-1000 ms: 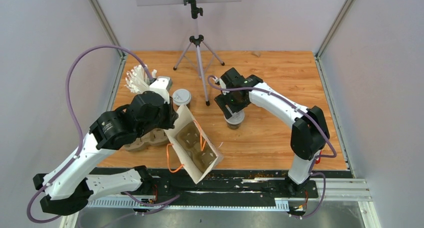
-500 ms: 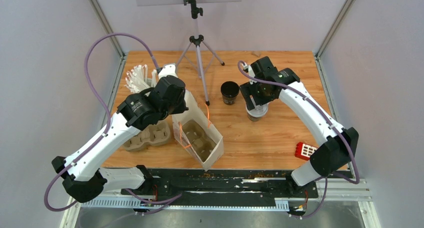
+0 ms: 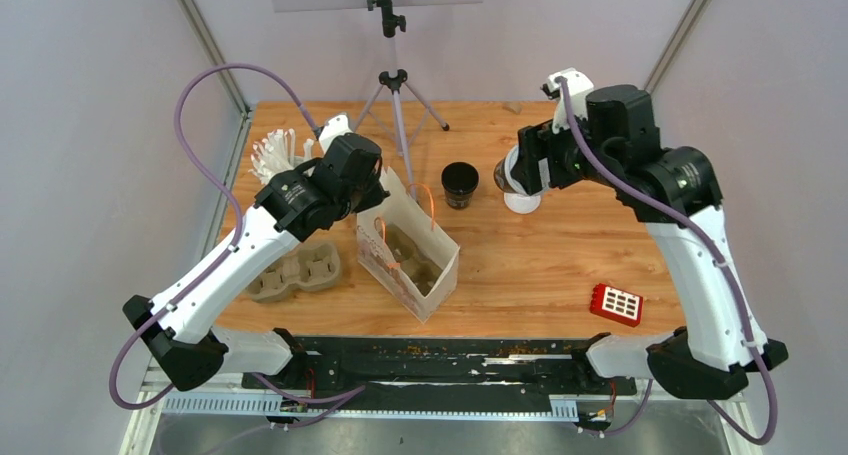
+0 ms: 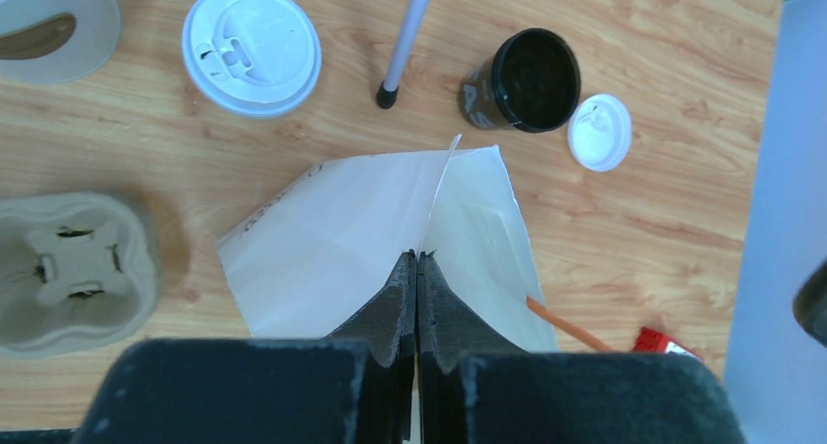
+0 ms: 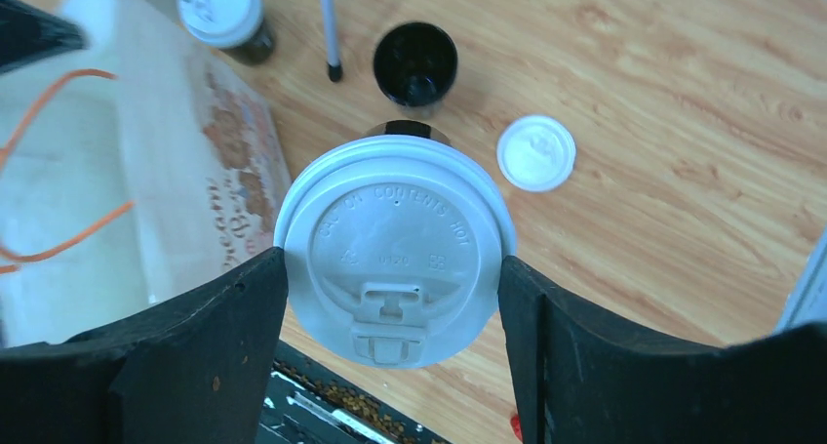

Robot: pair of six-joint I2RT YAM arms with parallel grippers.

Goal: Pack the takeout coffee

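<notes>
My right gripper (image 3: 512, 173) is shut on a takeout coffee cup (image 5: 395, 244), black with a white lid, held in the air above the table's back middle. An open black cup (image 3: 460, 183) stands below it beside a loose white lid (image 3: 522, 203). Another lidded cup (image 4: 252, 49) stands near the tripod leg; the top view hides it under my left arm. My left gripper (image 4: 417, 261) is shut on the top edge of the white paper bag (image 3: 410, 260), which stands open with a pulp carrier inside.
A brown pulp carrier tray (image 3: 295, 273) lies left of the bag. A white cup of straws (image 3: 275, 155) stands at the back left. A tripod (image 3: 398, 105) stands at the back middle. A red block (image 3: 616, 303) lies at the front right.
My right arm has lifted the lidded cup off the table and carried it right and back. My left gripper has drawn the bag's edge back, so the bag stands more upright.
</notes>
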